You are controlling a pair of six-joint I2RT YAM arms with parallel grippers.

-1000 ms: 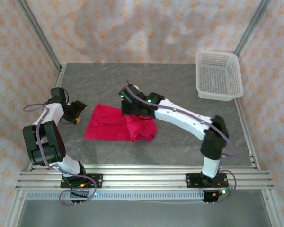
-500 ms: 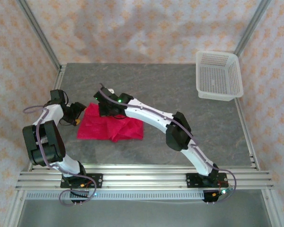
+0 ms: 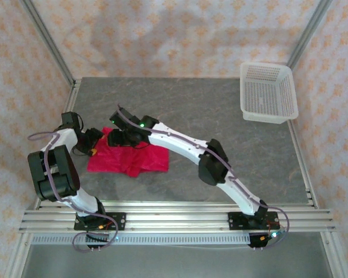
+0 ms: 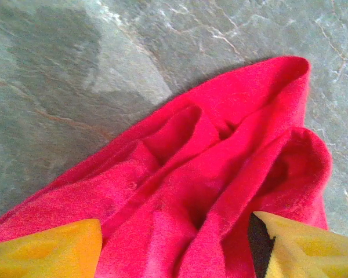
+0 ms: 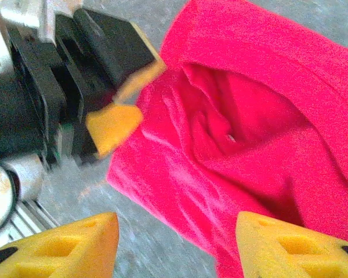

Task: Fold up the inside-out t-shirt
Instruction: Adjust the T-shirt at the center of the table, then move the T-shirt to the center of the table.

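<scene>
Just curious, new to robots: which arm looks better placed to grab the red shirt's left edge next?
Probably left: the left gripper sits open at the edge of the t-shirt, while the right arm stretches far across.

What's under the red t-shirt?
The grey table shows all around the t-shirt, which lies bunched on it. Anything directly beneath the fabric is covered and cannot be seen.
</scene>
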